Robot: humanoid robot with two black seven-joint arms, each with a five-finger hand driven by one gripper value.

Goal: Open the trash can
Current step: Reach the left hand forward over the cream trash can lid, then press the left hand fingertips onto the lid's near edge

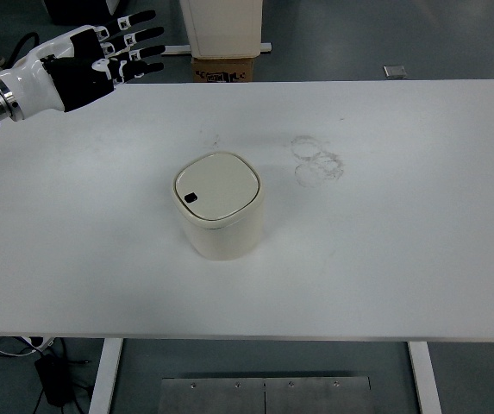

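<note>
White table [402, 259] fills most of the top view, matte top, white legs visible at the near edge. Grey-blue floor around it. Faint ring-shaped marks [317, 160] on the tabletop right of centre, toward the far side; a few light scuffs left of them. Beyond the far edge: a white bin-like object [223, 26] standing on a brown cardboard box [223, 69], and a small flat square thing [395, 72] on the floor to the right. Metal plate [265, 395] on the floor under the near edge; black cables [48, 371] at lower left.

Trash can [221, 207] sits roughly mid-table, slightly left of centre, upright, cream coloured, rounded-square in plan so no real long axis. Lid [216, 188] is down, flush. Small dark button or notch [190, 197] sits at the lid's left corner, pointing toward the left side of the table.

Left hand [109, 53] hovers at the far-left corner, well apart from the can, fingers [139, 36] extended and slightly spread toward the right, holding nothing. White forearm enters from the left edge.
</note>
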